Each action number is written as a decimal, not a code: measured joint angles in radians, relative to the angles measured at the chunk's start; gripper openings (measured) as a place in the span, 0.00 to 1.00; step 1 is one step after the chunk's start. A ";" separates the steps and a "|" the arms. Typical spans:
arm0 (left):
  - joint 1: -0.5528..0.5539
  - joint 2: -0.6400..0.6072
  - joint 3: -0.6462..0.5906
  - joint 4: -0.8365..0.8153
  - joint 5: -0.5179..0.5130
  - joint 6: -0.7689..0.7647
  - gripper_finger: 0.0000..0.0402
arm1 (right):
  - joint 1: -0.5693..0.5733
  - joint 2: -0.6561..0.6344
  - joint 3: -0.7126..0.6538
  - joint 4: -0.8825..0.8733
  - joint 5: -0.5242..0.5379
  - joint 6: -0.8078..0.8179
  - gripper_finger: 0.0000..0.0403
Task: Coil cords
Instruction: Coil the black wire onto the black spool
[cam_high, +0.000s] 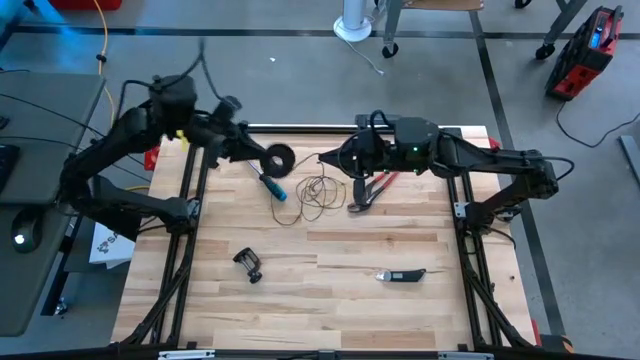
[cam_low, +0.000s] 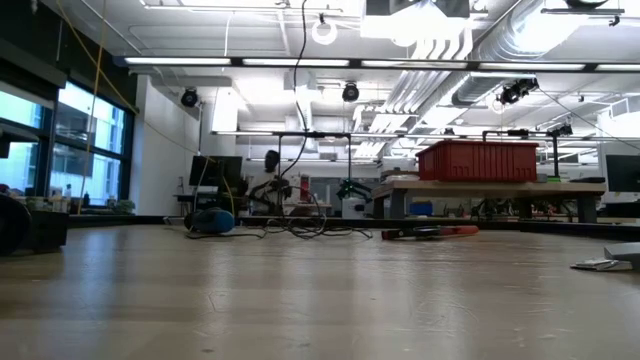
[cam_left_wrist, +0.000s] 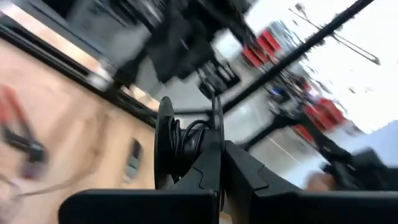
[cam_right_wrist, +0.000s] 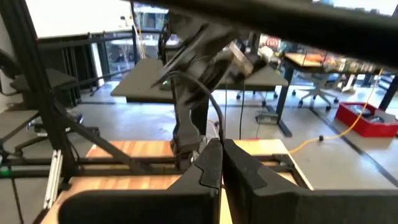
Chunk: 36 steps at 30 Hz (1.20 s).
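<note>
Judging by the high view, we hold the small round black reel (cam_high: 279, 158) just above centre of the frame with our left hand (cam_high: 262, 155), and the left wrist view shows that hand's dark fingers (cam_left_wrist: 205, 177) pressed together on the reel's (cam_left_wrist: 186, 146) near flange, with a few dark turns already sitting in its groove. From the reel the hair-thin cord (cam_high: 312, 192) falls away into loose, untidy loops on the tabletop (cam_high: 330, 300), near the middle of the frame and just beside the red pliers (cam_high: 372, 188). Our right hand (cam_high: 333, 160) sits right of the reel, above those loops; in its own wrist view its fingers (cam_right_wrist: 214, 168) look closed and a thin dark strand (cam_right_wrist: 214, 109) runs up from them, so we judge it is pinching the cord. We expect the reel to be light, rigid and smooth, best held by the flange edge so the groove stays free. The cord looks nearly weightless, limp yet springy, and apt to kink, snag on the pliers or slip from a pinch; we would take it close to the reel and keep gentle tension.
</note>
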 joint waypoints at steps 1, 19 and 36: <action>-0.006 0.016 0.000 0.009 0.027 -0.016 0.00 | 0.000 0.000 0.000 0.012 0.000 -0.004 0.00; -0.070 0.315 0.000 0.674 0.359 -0.285 0.00 | -0.004 0.001 0.000 0.138 -0.023 0.033 0.00; 0.037 0.388 0.000 1.193 0.235 -0.304 0.00 | -0.003 0.006 0.000 0.196 -0.164 0.214 0.00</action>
